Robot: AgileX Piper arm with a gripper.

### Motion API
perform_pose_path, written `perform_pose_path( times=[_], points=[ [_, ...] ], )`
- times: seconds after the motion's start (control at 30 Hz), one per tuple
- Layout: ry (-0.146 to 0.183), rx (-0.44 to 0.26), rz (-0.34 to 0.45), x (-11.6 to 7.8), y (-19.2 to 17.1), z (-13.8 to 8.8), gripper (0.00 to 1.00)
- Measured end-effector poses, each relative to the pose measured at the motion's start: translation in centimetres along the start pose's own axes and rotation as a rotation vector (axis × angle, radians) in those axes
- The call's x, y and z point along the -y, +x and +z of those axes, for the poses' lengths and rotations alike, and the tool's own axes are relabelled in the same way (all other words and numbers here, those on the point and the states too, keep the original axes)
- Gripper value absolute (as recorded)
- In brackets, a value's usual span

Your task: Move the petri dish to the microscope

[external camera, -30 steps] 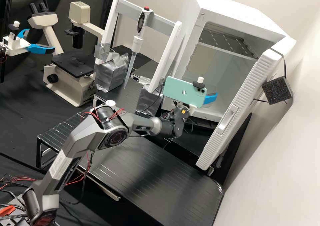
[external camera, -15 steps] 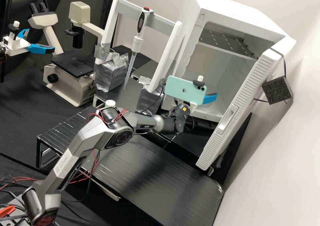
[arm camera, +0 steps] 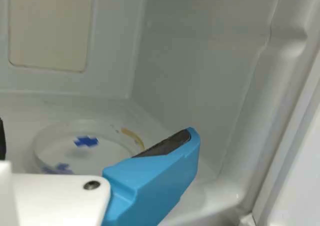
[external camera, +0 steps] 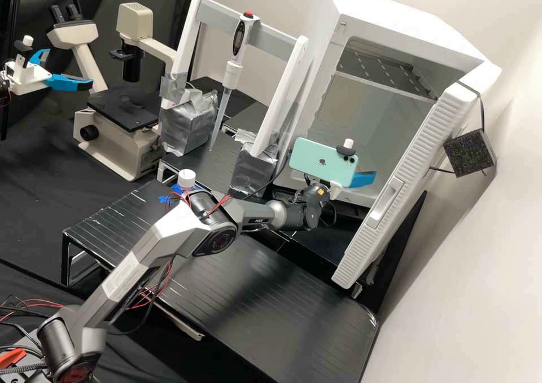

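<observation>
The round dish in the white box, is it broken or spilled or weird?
No spill or break stands out. The dish lies flat in the white box with blue marks on it. A yellowish-brown streak near its rim looks odd, maybe a stain; I can't tell.

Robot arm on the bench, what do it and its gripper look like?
The arm is dark grey with lighter grey sections, a pale label and red and black cables. Its white gripper has bright blue fingers; a dark pad lines one. A mint-green phone is mounted there.
</observation>
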Motion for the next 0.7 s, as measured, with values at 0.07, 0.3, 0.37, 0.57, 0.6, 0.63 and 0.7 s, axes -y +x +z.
perform_pose_path(
  times=[0.07, 0.3, 0.37, 0.57, 0.6, 0.63, 0.7],
  points=[
    [0.001, 0.013, -0.005, 0.29, 0.17, 0.40, 1.00],
    [-0.002, 0.006, -0.005, 0.56, 0.69, 0.15, 1.00],
    [-0.001, 0.006, -0.009, 0.75, 0.78, 0.05, 1.00],
    [0.004, 0.005, -0.007, 0.78, 0.80, -0.02, 0.00],
    [0.004, 0.005, -0.007, 0.78, 0.80, -0.02, 0.00],
    [0.004, 0.005, -0.007, 0.78, 0.80, -0.02, 0.00],
    [0.009, 0.006, -0.004, 0.75, 0.80, -0.01, 0.00]
  ],
)
